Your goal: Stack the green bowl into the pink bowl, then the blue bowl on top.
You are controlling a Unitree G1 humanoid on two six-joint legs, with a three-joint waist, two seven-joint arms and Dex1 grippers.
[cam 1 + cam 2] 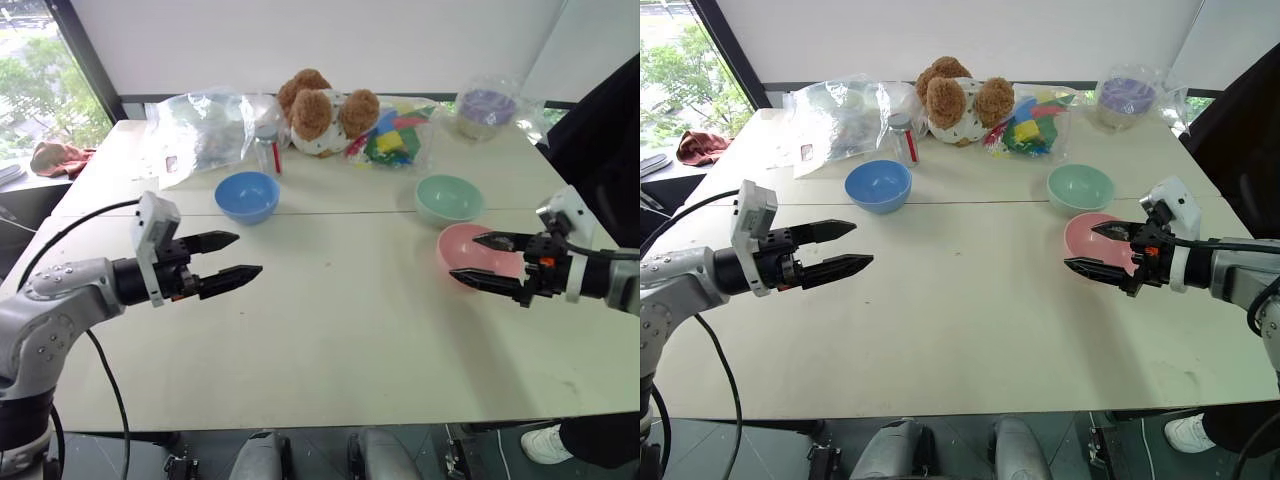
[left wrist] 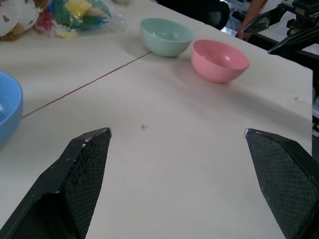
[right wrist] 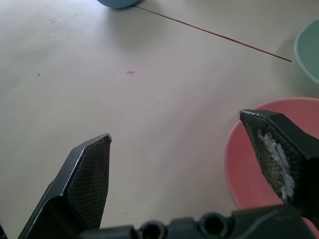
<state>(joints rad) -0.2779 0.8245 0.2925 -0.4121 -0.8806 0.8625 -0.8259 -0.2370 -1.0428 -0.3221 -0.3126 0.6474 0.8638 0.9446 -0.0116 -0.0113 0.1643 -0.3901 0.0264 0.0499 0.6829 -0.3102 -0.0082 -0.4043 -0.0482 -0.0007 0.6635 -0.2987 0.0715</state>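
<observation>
Three bowls stand upright and apart on the white table (image 1: 330,330). The blue bowl (image 1: 247,196) is left of the middle. At the right stands the green bowl (image 1: 449,199), with the pink bowl (image 1: 470,249) just in front of it. My left gripper (image 1: 238,256) hovers open over the table's left side, in front of the blue bowl and empty. My right gripper (image 1: 478,258) is open above the pink bowl's near rim, holding nothing. The left wrist view looks across at the green bowl (image 2: 166,36) and the pink bowl (image 2: 219,59).
Along the table's far edge lie a clear plastic bag (image 1: 200,128), a small bottle (image 1: 266,147), a brown teddy bear (image 1: 322,112), a bag of coloured toys (image 1: 396,135) and a clear container (image 1: 486,108). A dark chair (image 1: 598,130) stands at the right.
</observation>
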